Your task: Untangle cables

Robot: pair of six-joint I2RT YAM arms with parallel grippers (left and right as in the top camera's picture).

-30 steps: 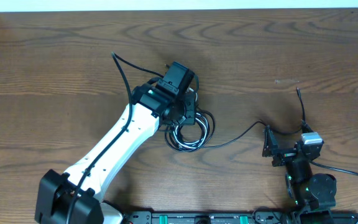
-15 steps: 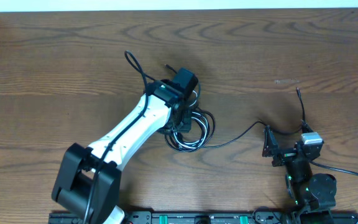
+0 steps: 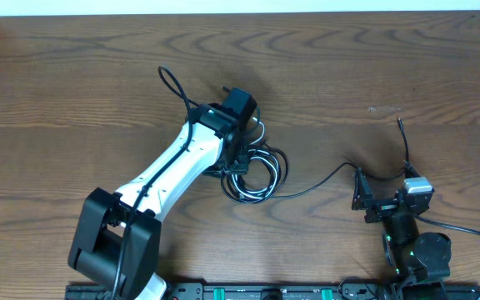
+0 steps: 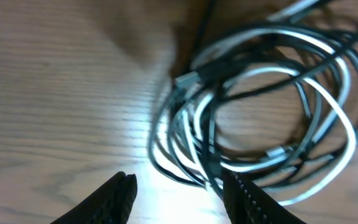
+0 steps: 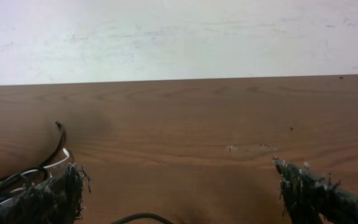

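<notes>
Near the middle of the table (image 3: 73, 83), the cables (image 3: 257, 177) lie in one tangled coil of black and white loops. A single black strand trails off toward the right gripper (image 5: 179, 171). The left gripper (image 4: 178, 185) hangs over the coil's edge, fingers partly parted, the nearest loops at its tips and nothing clamped. The right gripper stands wide apart and empty, well away from the coil.

Robotics lab: robot arm (image 3: 169, 171), wooden table (image 3: 73, 75)
</notes>
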